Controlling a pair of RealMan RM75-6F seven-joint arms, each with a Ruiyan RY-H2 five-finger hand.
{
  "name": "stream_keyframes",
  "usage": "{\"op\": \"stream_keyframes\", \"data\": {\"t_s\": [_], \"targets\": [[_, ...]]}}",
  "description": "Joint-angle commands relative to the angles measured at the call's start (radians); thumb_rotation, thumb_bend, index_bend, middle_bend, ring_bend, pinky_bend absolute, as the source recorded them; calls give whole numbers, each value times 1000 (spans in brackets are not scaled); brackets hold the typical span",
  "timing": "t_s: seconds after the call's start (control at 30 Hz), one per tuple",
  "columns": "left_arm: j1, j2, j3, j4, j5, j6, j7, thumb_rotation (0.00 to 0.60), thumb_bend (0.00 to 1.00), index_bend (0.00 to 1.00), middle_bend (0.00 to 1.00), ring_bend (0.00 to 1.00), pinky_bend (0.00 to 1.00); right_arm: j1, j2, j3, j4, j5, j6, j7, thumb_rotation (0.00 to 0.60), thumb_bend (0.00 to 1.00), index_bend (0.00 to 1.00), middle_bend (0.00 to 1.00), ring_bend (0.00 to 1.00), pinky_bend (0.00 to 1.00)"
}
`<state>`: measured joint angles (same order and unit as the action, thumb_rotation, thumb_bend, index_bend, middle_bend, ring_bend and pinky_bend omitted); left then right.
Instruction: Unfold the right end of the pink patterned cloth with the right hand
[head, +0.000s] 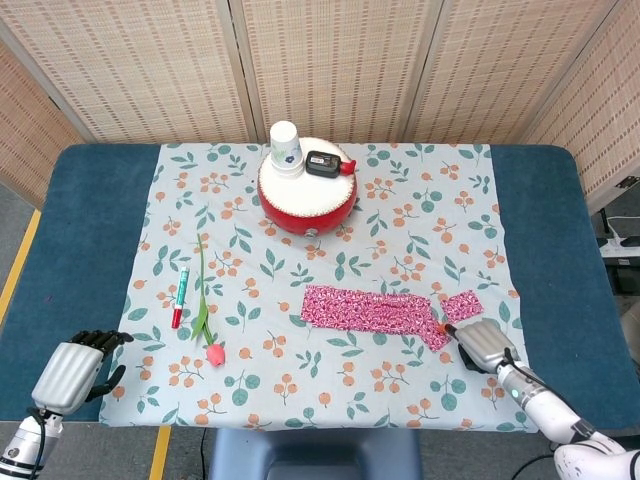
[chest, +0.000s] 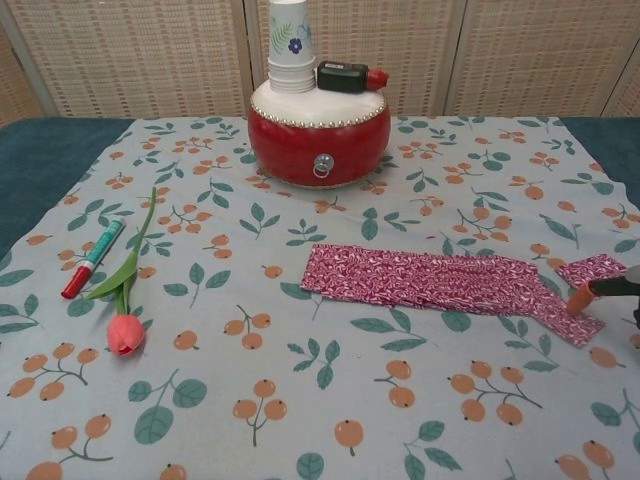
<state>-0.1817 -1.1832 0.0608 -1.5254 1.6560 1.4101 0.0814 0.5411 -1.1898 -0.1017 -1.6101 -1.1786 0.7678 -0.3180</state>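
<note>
In the head view, the pink patterned cloth (head: 378, 309) lies flat on the leaf-and-berry tablecloth (head: 400, 215), right of the middle and toward the near edge. It is a long narrow strip of pink and white print, mostly straight, with its right end pulled out of line: one flap angles down toward the near edge and a small separate-looking tab (head: 461, 304) sits just beyond it to the right. The right hand (head: 484, 345) rests knuckles-up at that end, an orange-tipped finger touching the lowered flap; whether the cloth is pinched cannot be told from here. The left hand (head: 72, 372) sits off the tablecloth at the near left corner of the blue table (head: 85, 235), fingers curled in around nothing.

A red drum (head: 306, 196) stands at the far middle, carrying a stack of paper cups (head: 285, 147) and a small black bottle (head: 324, 163). A red-and-teal marker (head: 180, 296) and a pink tulip (head: 206, 318) lie at the left.

In the chest view, the cloth (chest: 440, 281) shows faint lengthwise folds, and its right end splits into a lower flap (chest: 566, 322) and an upper tab (chest: 592, 268). Only an orange-tipped finger and a sliver of the right hand show at the frame edge, the fingertip touching the flap.
</note>
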Motion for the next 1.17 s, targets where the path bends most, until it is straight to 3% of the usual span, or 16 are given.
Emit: {"op": "stream_keyframes", "data": {"t_s": [0.03, 0.43, 0.67, 0.77, 0.87, 0.97, 1.03, 1.1, 1.17], "targets": [[0, 1, 1, -2, 1, 0, 1, 600, 372, 330, 386, 364, 410, -2, 22, -15, -17, 6, -2, -22, 600, 857, 404, 828, 776, 656], [1, 2, 0, -3, 2, 2, 0, 600, 372, 331, 387, 365, 410, -12, 105, -52, -80, 61, 10, -89, 600, 860, 463, 829, 776, 651], [0, 2, 1, -3, 1, 0, 0, 600, 371, 330, 387, 365, 410, -40, 143, -51, -124, 20, 65, -58, 600, 861, 463, 829, 765, 642], [-1, 1, 0, -3, -1, -2, -1, 600, 371, 330, 387, 365, 410, -88, 138, -28, -135, -60, 169, 19, 600, 860, 374, 828, 717, 597], [-2, 1, 0, -2, -4, -6, -1, 600, 372, 330, 387, 366, 410, -175, 85, -2, -94, -200, 381, 102, 600, 835, 324, 797, 673, 568], [-2, 1, 0, -2, -3, -6, -2, 600, 372, 331, 387, 365, 410, -254, 6, 18, 1, -322, 589, 166, 600, 681, 219, 541, 506, 545], [-2, 0, 0, 0, -1, -4, -3, 600, 372, 330, 388, 365, 410, -291, -35, 31, 66, -361, 678, 208, 600, 493, 116, 319, 282, 508], [-3, 0, -1, 1, -1, -5, -5, 600, 372, 331, 392, 365, 411, -312, -55, 42, 97, -363, 715, 240, 600, 339, 53, 175, 134, 429], [-3, -1, -1, 3, -2, -7, -6, 600, 372, 331, 395, 365, 411, -315, -49, 41, 108, -381, 718, 273, 600, 259, 9, 78, 36, 357]]}}
